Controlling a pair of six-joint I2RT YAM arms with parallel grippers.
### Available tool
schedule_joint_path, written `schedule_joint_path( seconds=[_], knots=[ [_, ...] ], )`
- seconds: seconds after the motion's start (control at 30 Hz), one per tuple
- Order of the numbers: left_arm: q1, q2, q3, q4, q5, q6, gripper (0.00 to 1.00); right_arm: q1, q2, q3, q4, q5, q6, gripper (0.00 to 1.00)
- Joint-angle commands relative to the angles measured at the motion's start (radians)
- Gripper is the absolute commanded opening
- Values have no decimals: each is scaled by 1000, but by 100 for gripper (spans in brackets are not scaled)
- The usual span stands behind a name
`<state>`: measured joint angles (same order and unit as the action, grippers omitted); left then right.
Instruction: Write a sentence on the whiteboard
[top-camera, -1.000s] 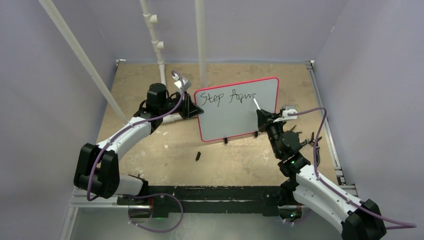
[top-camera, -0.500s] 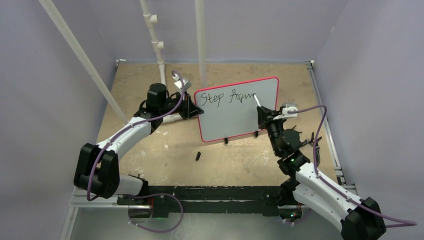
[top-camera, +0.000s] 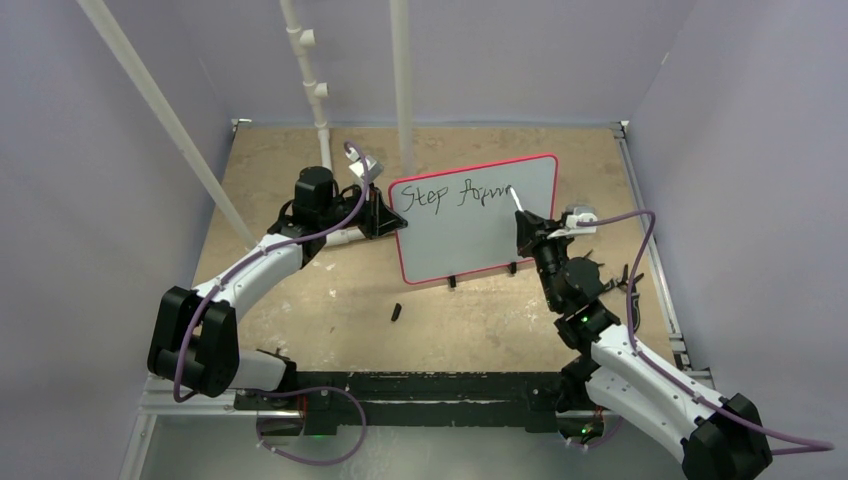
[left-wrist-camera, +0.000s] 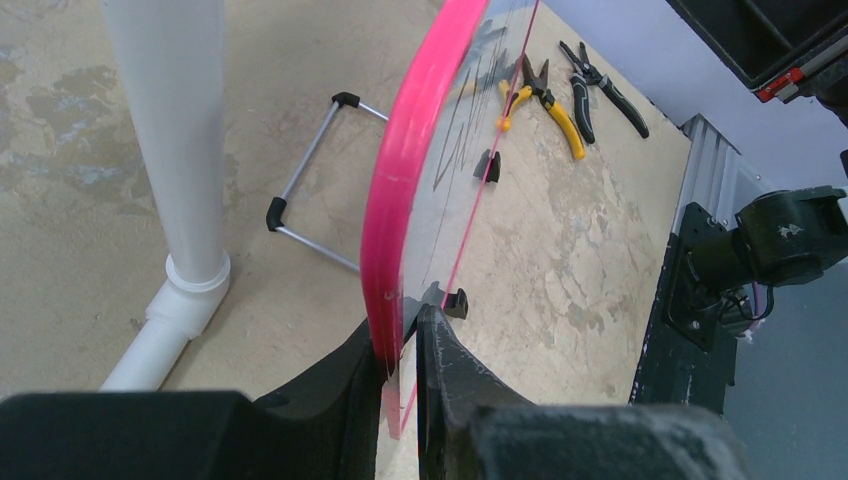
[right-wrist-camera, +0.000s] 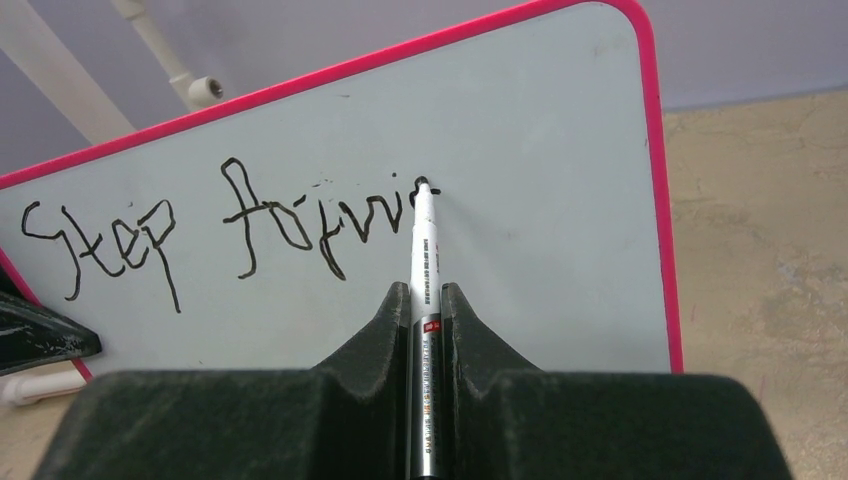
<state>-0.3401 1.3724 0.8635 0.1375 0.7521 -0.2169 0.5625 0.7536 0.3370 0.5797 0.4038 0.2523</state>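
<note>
We saw the whiteboard (top-camera: 470, 235) upright on the table (top-camera: 330, 290), long side left to right, facing the arms. The left gripper (left-wrist-camera: 400, 338) pinched its left edge; the right gripper (right-wrist-camera: 425, 300) clenched the marker (right-wrist-camera: 421, 240), tip up at the sentence (right-wrist-camera: 238, 220), perhaps "Step forw". Blank board lay right and below.

Black handwritten marker words (right-wrist-camera: 235, 215) on a white rectangular board with a thin pink frame (right-wrist-camera: 540, 230) read "Step", then an unfinished word resembling "forw". Print runs along a white-and-silver marker pen (right-wrist-camera: 424, 262) but is too small to read.
</note>
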Motion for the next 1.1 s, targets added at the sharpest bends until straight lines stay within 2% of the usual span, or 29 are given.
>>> schedule_joint_path(
  seconds=[0.0, 0.3, 0.77, 1.07],
  knots=[
    [1, -16, 19, 16, -25, 14, 0, -2, -6, 0, -18, 42, 33, 0],
    [1, -17, 20, 20, -22, 11, 0, -1, -45, -19, -85, 55, 65, 0],
    [1, -19, 17, 19, -27, 10, 0, -1, -109, 4, -46, 32, 21, 0],
    [1, -19, 17, 17, -28, 14, 0, -1, -28, 46, 18, 15, -18, 0]
  ],
)
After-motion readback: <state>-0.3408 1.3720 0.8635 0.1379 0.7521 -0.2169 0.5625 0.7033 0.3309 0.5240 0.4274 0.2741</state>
